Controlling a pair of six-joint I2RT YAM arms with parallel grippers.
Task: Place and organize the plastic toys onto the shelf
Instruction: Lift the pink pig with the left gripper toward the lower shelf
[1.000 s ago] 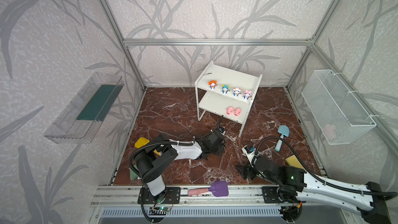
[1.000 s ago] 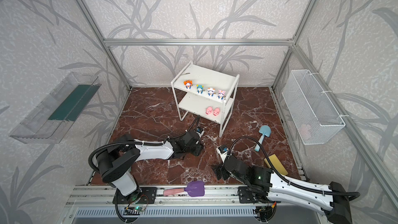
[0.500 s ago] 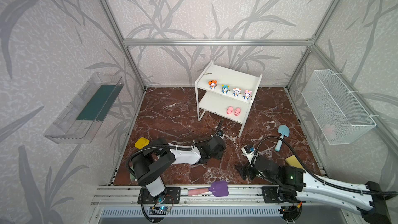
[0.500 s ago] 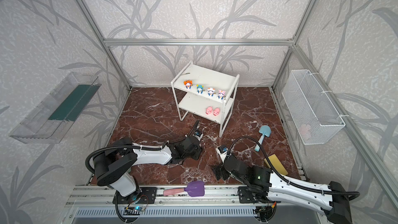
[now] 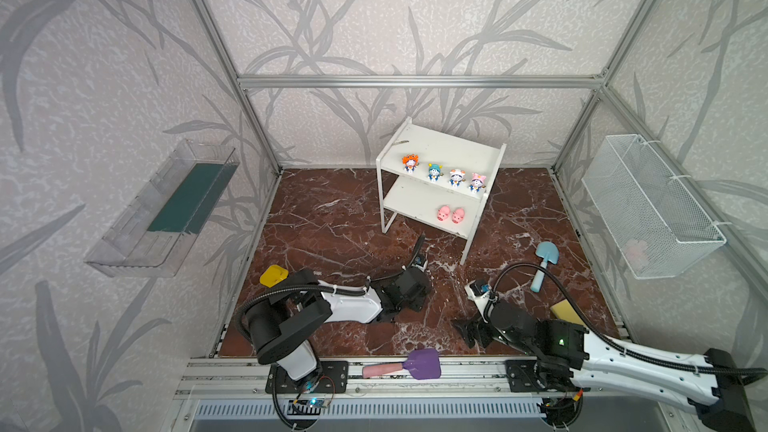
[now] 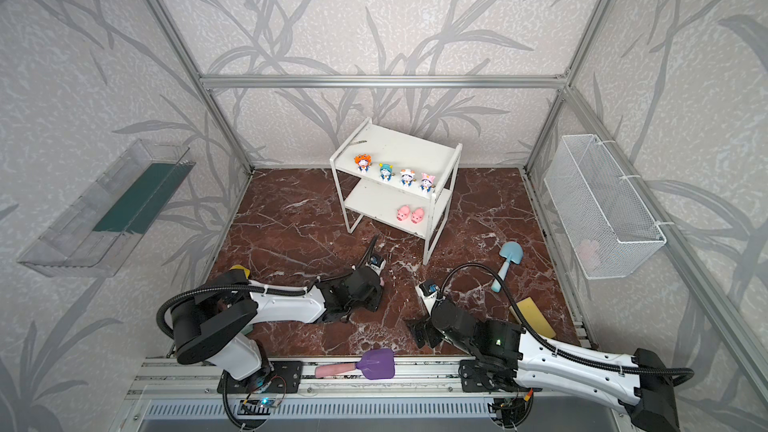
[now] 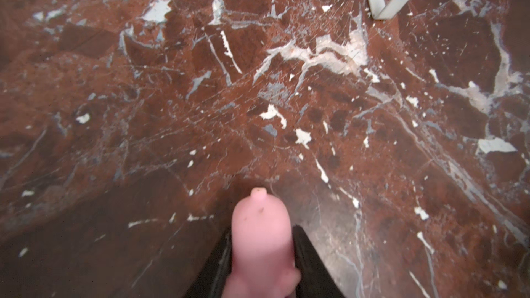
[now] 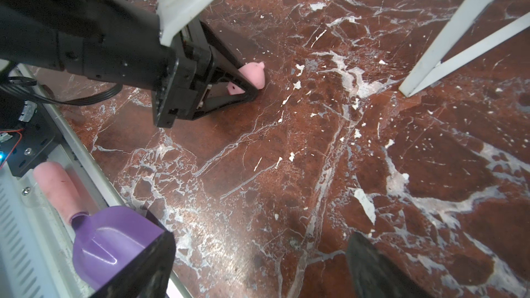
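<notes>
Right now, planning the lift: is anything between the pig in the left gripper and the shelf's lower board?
Nothing visible does. The left gripper is shut on the pink pig; only bare floor lies between it and the open-fronted shelf. Two pigs sit at the right end of the lower board.

Left jaws, wider a second ago, now snug around pink pig [image 7: 261,236]

Red-brown marble floor [image 5: 332,222], white veins. Purple shovel [image 5: 422,363], pink handle, lies on front rail. Blue shovel [image 5: 544,257] flat on floor, right side. Yellow sponge [image 5: 567,312] near right front corner. Yellow object [image 5: 273,275] by left edge. Wire basket [image 5: 648,201] on right wall, clear tray [image 5: 166,209] on left wall
</notes>
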